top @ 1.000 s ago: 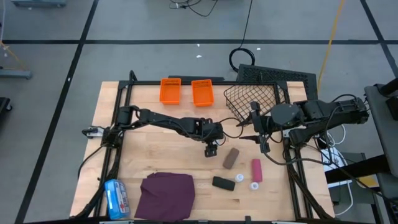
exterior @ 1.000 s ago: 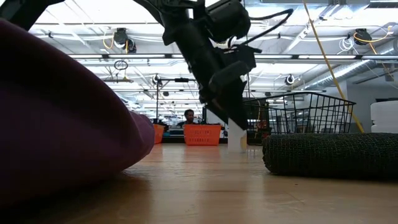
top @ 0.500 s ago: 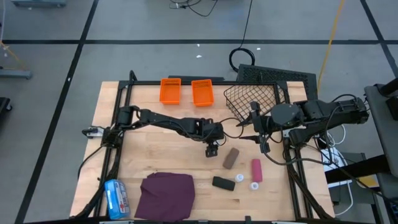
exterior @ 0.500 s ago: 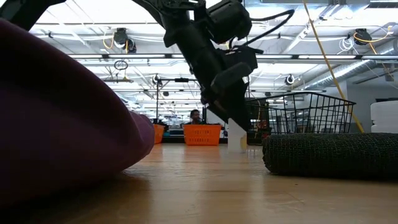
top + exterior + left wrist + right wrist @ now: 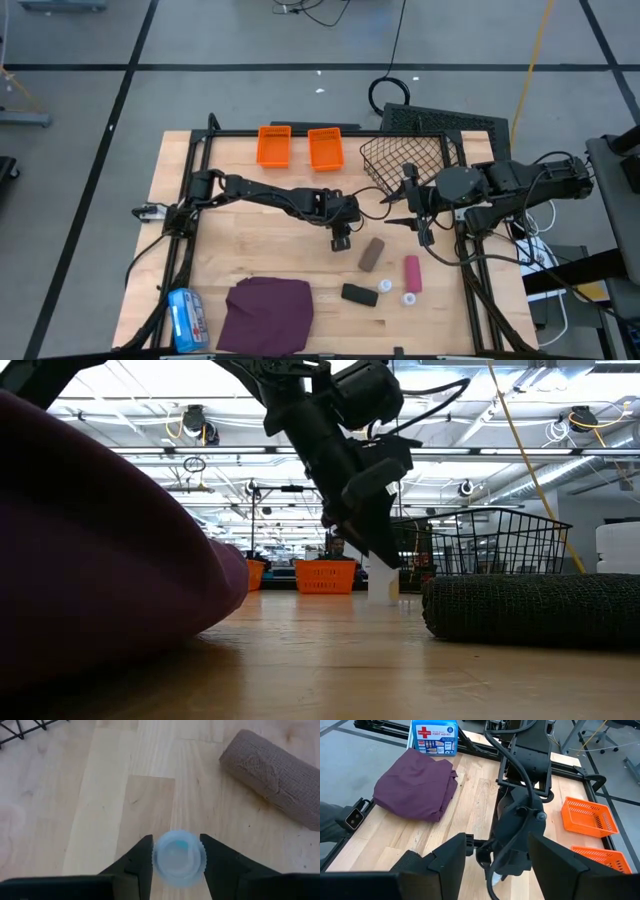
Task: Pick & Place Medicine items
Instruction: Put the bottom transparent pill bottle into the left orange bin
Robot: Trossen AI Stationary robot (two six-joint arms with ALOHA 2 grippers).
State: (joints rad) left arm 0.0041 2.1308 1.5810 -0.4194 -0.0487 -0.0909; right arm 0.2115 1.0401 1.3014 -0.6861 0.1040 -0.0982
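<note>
**Left gripper closed around a small white bottle at mid-table**

High view: the left gripper (image 5: 341, 240) is seen lowered at the middle of the wooden table (image 5: 250, 200), just beside the grey-brown oblong (image 5: 372, 253). The small thing under it is hidden by the arm from this angle. The other medicine items are laid out toward the near right: a pink tube (image 5: 411, 273), a black oblong (image 5: 357, 294) and two tiny white bottles (image 5: 386, 286) between and beside them. The wire basket (image 5: 405, 160) and two orange bins (image 5: 274, 146) are set along the far edge, presumably as places for delivery. The right gripper (image 5: 420, 210) is held back near the basket, where it is judged to be waiting clear of the left arm's work.

Low view: the left gripper is seen reaching down to a small white bottle (image 5: 382, 582) standing upright on the table; the bottle appears to rest on the wood, not yet lifted.

Left wrist view: the bottle's round cap (image 5: 178, 857) is framed between the two dark fingers (image 5: 137, 862), which are drawn in against its sides or very nearly so. The approach from above is judged to suit an upright bottle, so that it can be raised without tipping.

Right wrist view: the right gripper's jaws are seen standing apart with nothing between them, pointed across toward the left arm, the purple cloth (image 5: 417, 782) and the blue-and-white packet (image 5: 434, 737).
</note>
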